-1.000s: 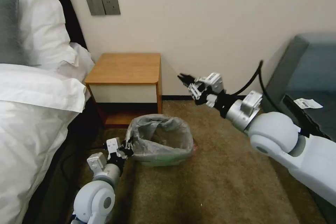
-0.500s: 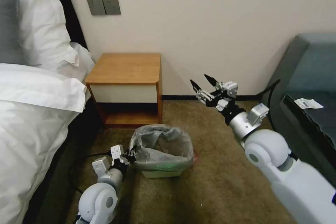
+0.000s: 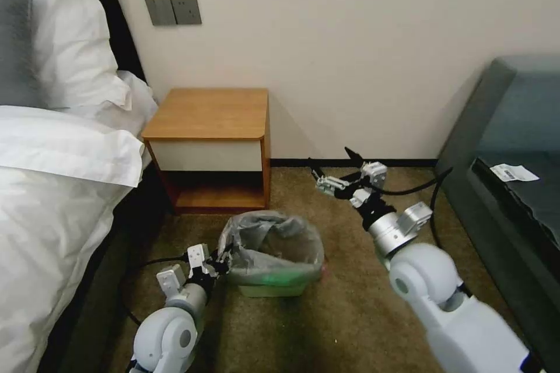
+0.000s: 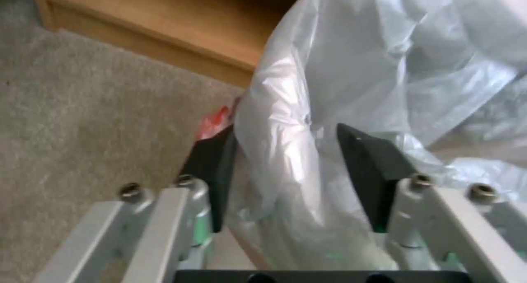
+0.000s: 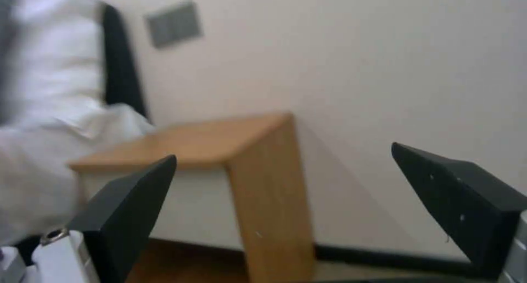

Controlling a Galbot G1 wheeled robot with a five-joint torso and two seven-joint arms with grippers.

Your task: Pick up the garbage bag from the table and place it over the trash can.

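The grey garbage bag is draped over the cream trash can, which stands on the carpet in front of the wooden table. My left gripper sits at the can's left rim. In the left wrist view this gripper has bunched bag plastic between its opening black fingers, and the pink-red band peeks out beside one finger. My right gripper hangs open in the air to the right of the table, holding nothing. In its own wrist view the right gripper faces the table.
A bed with white linen fills the left side. A dark sofa with a paper label stands on the right. Brown carpet lies open in front of the can. A black cable trails by my left arm.
My right arm has dropped lower and swung right, and its gripper has opened. The left gripper and the bagged can have shifted slightly nearer to me.
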